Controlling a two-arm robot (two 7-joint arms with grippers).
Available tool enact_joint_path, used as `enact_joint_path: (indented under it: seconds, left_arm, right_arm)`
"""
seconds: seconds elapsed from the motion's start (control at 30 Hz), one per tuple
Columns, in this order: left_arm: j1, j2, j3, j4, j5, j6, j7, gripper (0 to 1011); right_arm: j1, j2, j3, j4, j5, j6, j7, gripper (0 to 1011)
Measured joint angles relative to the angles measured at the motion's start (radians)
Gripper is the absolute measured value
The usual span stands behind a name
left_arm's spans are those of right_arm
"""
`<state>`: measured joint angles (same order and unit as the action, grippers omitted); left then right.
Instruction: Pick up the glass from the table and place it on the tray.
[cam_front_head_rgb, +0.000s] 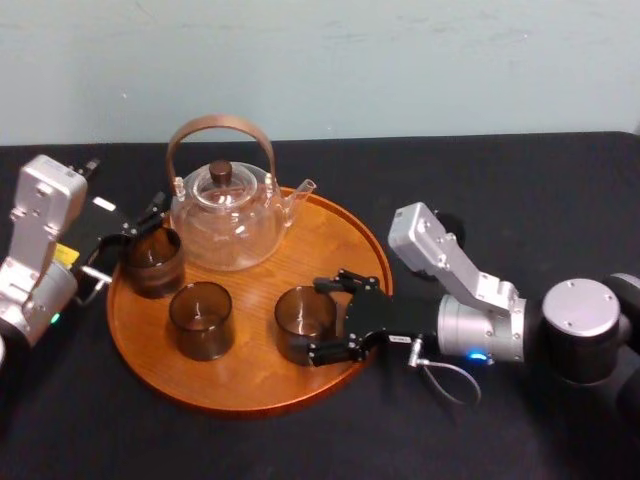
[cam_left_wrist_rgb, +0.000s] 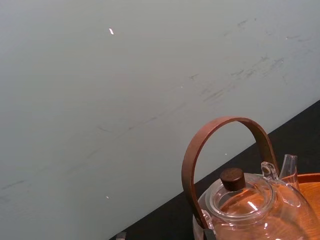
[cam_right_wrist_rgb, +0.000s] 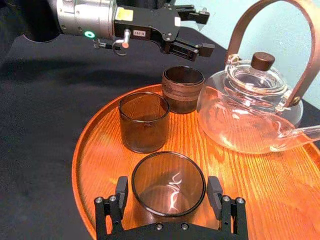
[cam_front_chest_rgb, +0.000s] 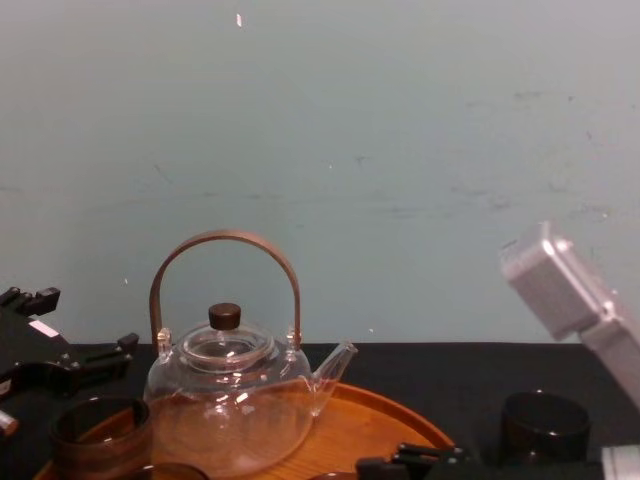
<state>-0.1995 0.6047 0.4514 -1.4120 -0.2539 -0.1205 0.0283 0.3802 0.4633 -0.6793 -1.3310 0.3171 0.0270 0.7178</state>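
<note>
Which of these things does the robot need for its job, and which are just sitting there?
For the job:
- glass, between the open right gripper's fingers
- tray it stands on

Just there:
- teapot
- middle glass
- left glass, by the left gripper
- dark cup on the table
</note>
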Motion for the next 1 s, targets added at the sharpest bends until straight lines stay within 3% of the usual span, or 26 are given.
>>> enact_joint_path:
  seconds: [0.47, 0.73, 1.0]
  left_arm:
    - [0.000, 0.000, 0.000, 0.000, 0.000, 0.000, 0.000, 1001]
    - [0.000, 0.000, 0.000, 0.000, 0.000, 0.000, 0.000, 1001]
    - [0.000, 0.000, 0.000, 0.000, 0.000, 0.000, 0.000, 1001]
  right_arm:
    - [-0.056, 0.093, 0.038, -0.086, 0.052, -0.013, 0.026, 1002]
    - [-0.118, 0.177, 0.089, -0.159, 0.102, -0.034, 0.028, 1002]
    - [-0.162, 0.214, 0.139, -0.187, 0.128, -0.039, -0.015, 1002]
